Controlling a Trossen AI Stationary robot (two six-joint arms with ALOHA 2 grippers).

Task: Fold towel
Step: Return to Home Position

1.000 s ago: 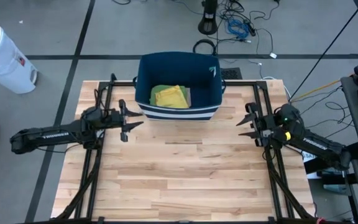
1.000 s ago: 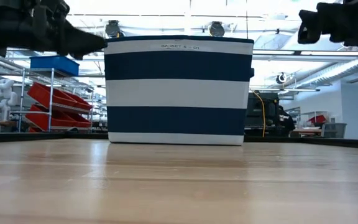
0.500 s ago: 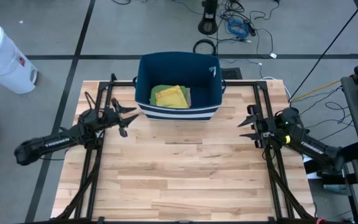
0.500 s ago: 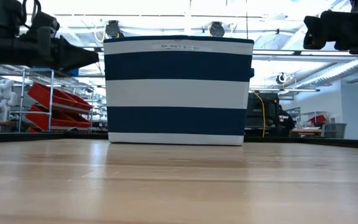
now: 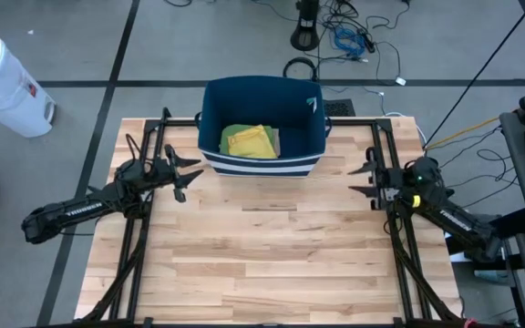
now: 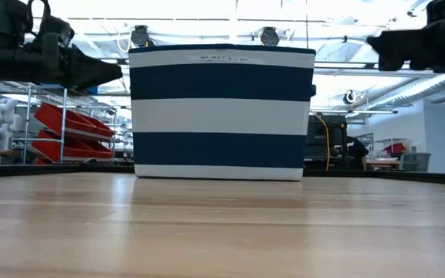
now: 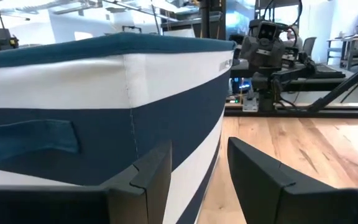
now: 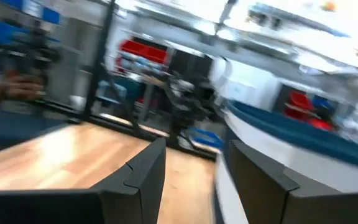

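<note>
We see the folded yellow and green towels lying inside the navy-and-white striped fabric bin at twelve o'clock on the pale wooden tabletop, so we judge the job done. The left hand at ten o'clock and the right hand at two o'clock hang empty, fingers apart, flanking the bin without touching it. Beyond it, cables litter the grey floor.

Bin at the back centre of the table, towels inside it, left gripper beside its left front corner, right gripper off its right, cables on the floor behind.
</note>
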